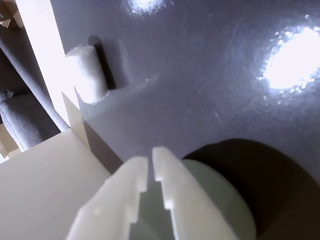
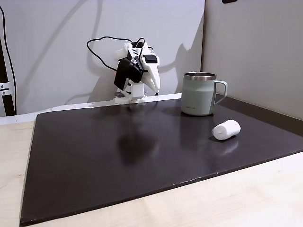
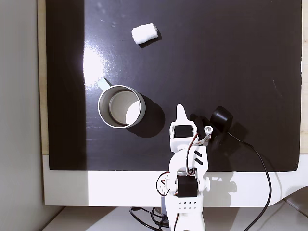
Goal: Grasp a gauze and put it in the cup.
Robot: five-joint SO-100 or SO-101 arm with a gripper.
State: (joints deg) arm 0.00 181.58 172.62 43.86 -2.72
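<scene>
The arm sits folded back near its base at the rear of a dark mat (image 2: 142, 156) that covers most of the pale tabletop (image 2: 246, 198). Its hand (image 1: 151, 162) hangs in the air with nothing in it, and in the wrist view the two white fingers (image 1: 172, 185) stand nearly together, with only a narrow slit between their tips. In the fixed view from above the hand (image 3: 180, 111) points out over the mat, just beside the cup (image 3: 120, 107) but not touching it. The cup (image 2: 202, 93) is a pale green mug with a steel rim, standing upright on the mat; its handle points right in the fixed view from the side and toward the upper left in the one from above. In the wrist view part of the cup (image 1: 220, 200) shows just below and behind the fingers. The gauze (image 2: 226, 129), a small white roll, lies on its side on the mat, near the cup and apart from it, well away from the hand. In the fixed view from above the gauze (image 3: 144, 33) lies near the top edge, beyond the cup, and in the wrist view the gauze (image 1: 87, 72) lies at the upper left. A black cable (image 3: 260, 163) runs from the arm across the mat's edge.
</scene>
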